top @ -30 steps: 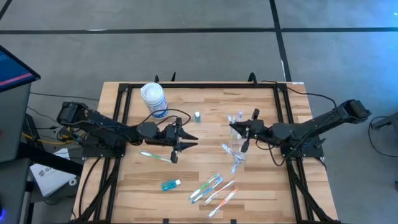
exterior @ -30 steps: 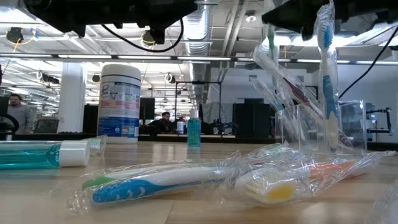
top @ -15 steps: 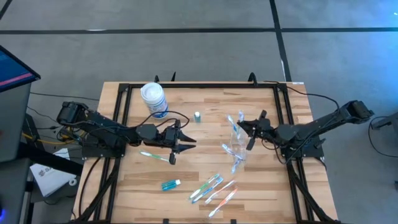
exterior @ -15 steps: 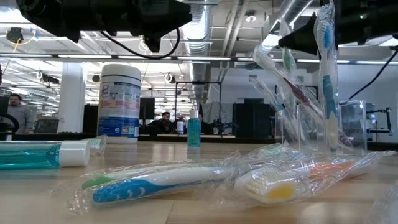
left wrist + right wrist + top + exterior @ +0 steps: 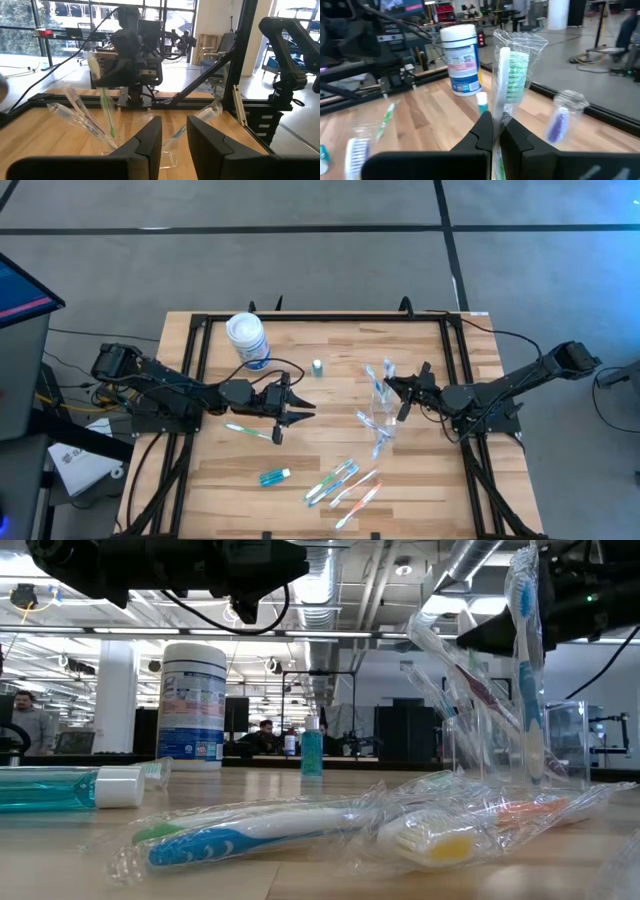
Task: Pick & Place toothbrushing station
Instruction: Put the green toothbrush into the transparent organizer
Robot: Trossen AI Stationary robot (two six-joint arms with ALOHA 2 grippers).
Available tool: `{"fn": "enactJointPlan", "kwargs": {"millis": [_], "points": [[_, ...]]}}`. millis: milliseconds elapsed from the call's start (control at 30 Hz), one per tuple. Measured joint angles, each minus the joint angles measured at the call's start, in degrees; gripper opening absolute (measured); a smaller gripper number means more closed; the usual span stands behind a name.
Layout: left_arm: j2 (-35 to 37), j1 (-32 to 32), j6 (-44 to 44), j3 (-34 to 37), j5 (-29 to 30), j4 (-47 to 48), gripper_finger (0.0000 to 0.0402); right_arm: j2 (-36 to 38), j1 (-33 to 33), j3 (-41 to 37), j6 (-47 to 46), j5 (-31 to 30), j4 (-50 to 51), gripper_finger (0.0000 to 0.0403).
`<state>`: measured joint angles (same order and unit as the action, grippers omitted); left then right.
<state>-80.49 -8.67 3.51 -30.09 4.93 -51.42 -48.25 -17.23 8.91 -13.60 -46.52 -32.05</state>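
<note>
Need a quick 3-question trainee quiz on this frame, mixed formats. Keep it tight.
1. True or false: the right gripper is shut on a plastic-wrapped toothbrush with green bristles.
2. Multiple choice: the white canister with a blue label stands at
A. the table's far left part
B. the near right corner
C. inside the small clear plastic cup
3. Fill in: the small upright teal tube stands between the canister and the ____.

Key: 1 true; 2 A; 3 cup
</note>
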Motion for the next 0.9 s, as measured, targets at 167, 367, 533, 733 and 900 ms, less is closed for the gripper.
{"fn": "enactJointPlan", "kwargs": {"millis": [167,367,533,733,900], "points": [[-0.02,0.00,-0.02,0.00,-0.02,0.00,0.0085,-1.37,0.00,0.00,-1.25,-0.11,-0.13,0.0004],[-0.02,0.00,-0.02,0.00,-0.04,0.00,0.0085,-5.54,0.00,-0.01,-3.91,-0.29,-0.14,0.0004],[-0.02,0.00,-0.02,0.00,-0.25,0.00,0.0085,-9.73,0.00,-0.02,-5.54,-0.75,-2.01,0.0004],[-0.02,0.00,-0.02,-0.02,-0.24,0.01,0.0085,-13.16,0.02,-0.02,-5.98,-0.75,-4.71,0.0007],[-0.02,0.00,-0.04,-0.02,-0.22,0.02,0.0085,-14.01,0.13,-0.02,-6.59,-0.69,-4.77,0.0014]]}}
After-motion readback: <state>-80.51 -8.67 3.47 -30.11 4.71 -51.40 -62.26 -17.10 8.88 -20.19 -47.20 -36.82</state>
